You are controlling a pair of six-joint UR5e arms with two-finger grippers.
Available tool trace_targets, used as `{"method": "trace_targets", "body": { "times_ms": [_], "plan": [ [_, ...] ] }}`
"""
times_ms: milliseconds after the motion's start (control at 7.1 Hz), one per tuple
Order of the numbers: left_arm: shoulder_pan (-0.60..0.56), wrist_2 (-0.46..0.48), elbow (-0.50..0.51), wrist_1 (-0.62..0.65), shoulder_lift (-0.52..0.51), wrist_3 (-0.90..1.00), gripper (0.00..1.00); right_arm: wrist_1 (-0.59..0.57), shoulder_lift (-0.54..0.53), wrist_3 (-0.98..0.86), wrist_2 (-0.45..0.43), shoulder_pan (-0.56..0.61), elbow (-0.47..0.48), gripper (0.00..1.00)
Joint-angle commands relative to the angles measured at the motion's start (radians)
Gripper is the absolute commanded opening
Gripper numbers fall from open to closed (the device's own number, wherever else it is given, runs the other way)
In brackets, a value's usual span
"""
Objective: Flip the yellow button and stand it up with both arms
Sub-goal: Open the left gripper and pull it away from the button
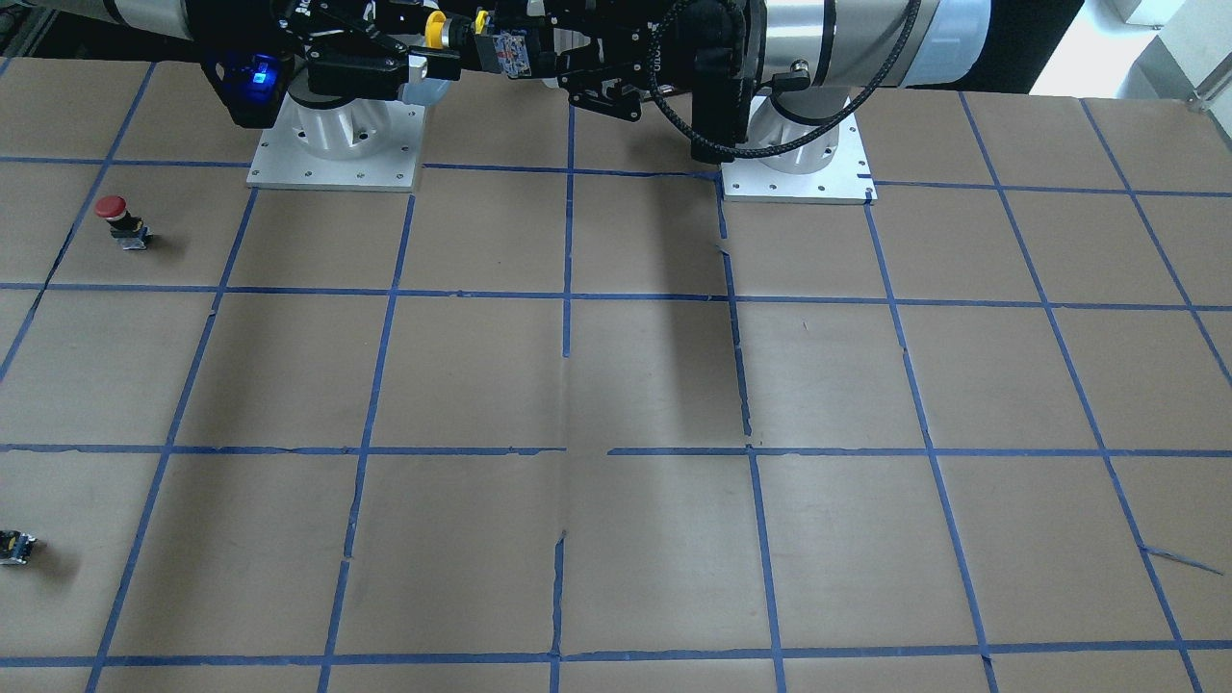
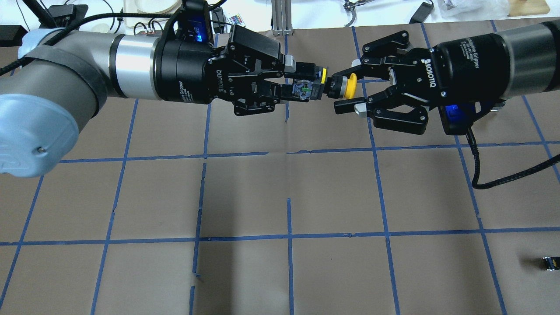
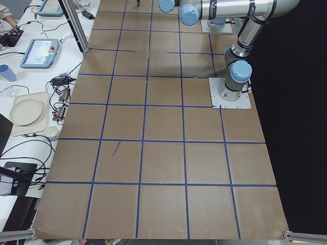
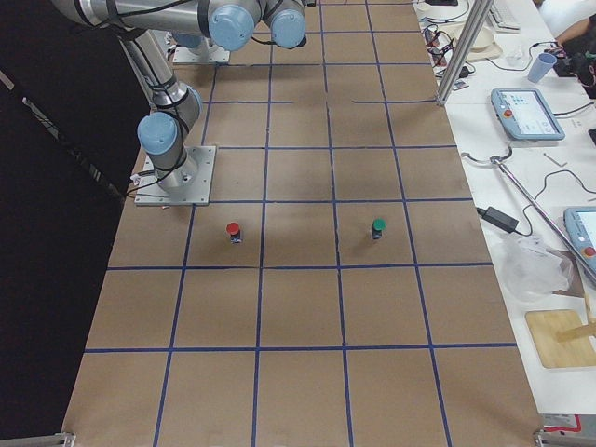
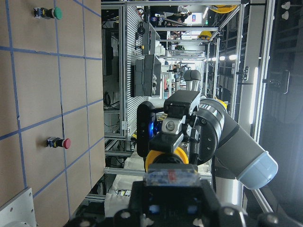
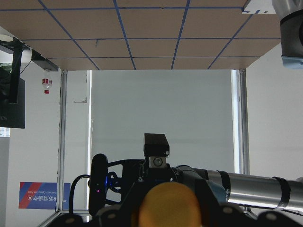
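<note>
Brown paper, gridded with blue tape, covers the worktop [image 2: 332, 192]. On it, well away from both arms, a red-capped button [image 1: 114, 219] stands upright on the robot's right side. A green-capped one [image 4: 377, 226] stands farther out on that same side. None of them is near the hands.

The yellow button [image 2: 328, 84] is in the air above the worktop's far rows, lying horizontal between the two hands. Its boxy black-and-grey body points toward the left arm and its round, smooth yellow cap toward the right. The left hand [image 2: 304, 82] is clamped on the switch body, with black fingers pressed against its sides. The right hand [image 2: 348, 87] has its fingers spread apart, straddling the cap. Both hands are matte black with a blue light.
</note>
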Motion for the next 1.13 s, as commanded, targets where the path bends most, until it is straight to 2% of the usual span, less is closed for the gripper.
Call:
{"method": "trace_targets", "body": {
  "times_ms": [0, 141, 282, 423, 564, 987],
  "plan": [
    [0.001, 0.004, 0.0, -0.001, 0.0, -0.006, 0.02, 0.0, 0.0, -0.002, 0.0, -0.001, 0.0, 0.2],
    [0.001, 0.007, 0.0, 0.0, 0.0, -0.006, 0.03, 0.0, 0.0, -0.002, 0.0, -0.001, -0.002, 0.19],
    [0.001, 0.011, 0.0, 0.0, 0.0, 0.0, 0.19, 0.0, 0.0, 0.0, 0.0, -0.001, -0.009, 0.19],
    [0.001, 0.011, 0.004, 0.002, 0.0, -0.009, 0.87, 0.0, 0.002, 0.0, 0.002, -0.001, -0.015, 0.18],
    [0.001, 0.01, 0.008, 0.003, 0.0, -0.039, 1.0, 0.0, 0.002, 0.0, 0.002, -0.001, -0.015, 0.18],
    [0.006, 0.02, 0.018, 0.002, -0.003, -0.052, 1.0, -0.003, 0.008, 0.003, -0.003, -0.006, -0.025, 0.17]
  ]
}}
